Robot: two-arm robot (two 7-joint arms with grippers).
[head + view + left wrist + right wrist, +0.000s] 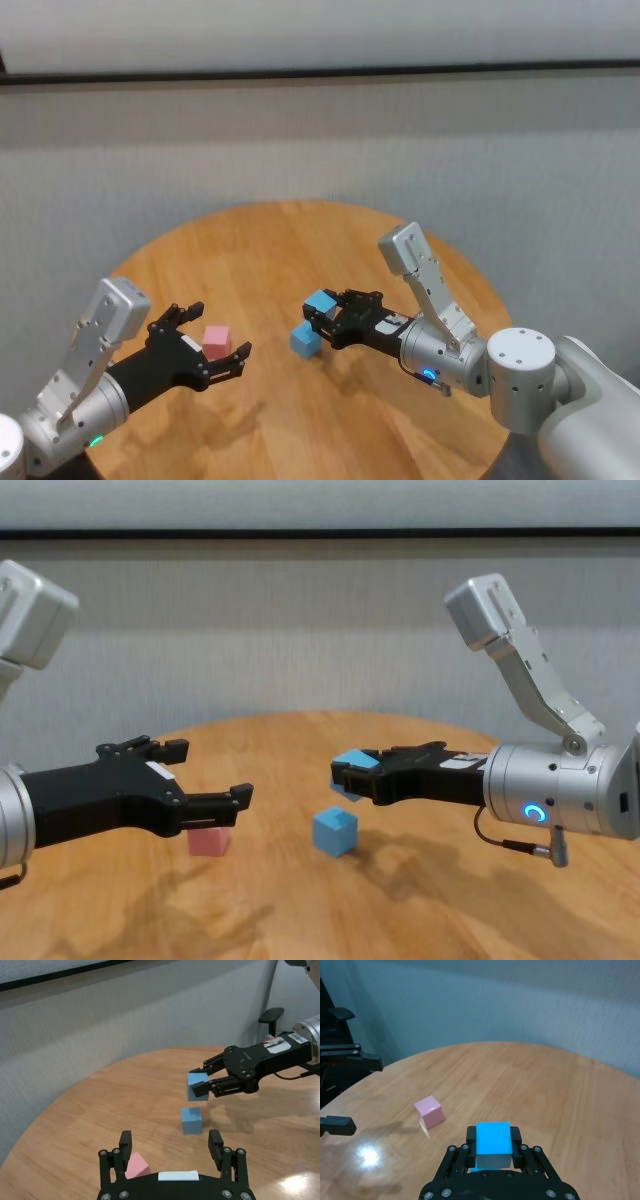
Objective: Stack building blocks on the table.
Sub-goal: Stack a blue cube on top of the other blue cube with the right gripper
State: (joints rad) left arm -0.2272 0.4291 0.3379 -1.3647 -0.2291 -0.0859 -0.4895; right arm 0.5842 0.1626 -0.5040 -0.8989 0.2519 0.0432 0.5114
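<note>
- The right gripper [322,313] has its fingers clamped on a blue cube [320,301], held in the air just above and slightly off the second blue cube [306,340] on the desk [300,420].
- Step in hand, as I judge it: placing blue on blue. Next calls for squaring up overhead, then lowering.
- The left gripper [212,342] hovers fingers wide apart well above the pink cube [216,339], holding nothing.

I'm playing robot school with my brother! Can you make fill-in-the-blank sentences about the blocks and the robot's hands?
1. The right gripper is shut on a block coloured ____.
2. The pink block sits on the table below the open fingers of the ____ gripper.
3. The held block hangs in the air ____ the other blue block.

Missing words: blue; left; above
</note>
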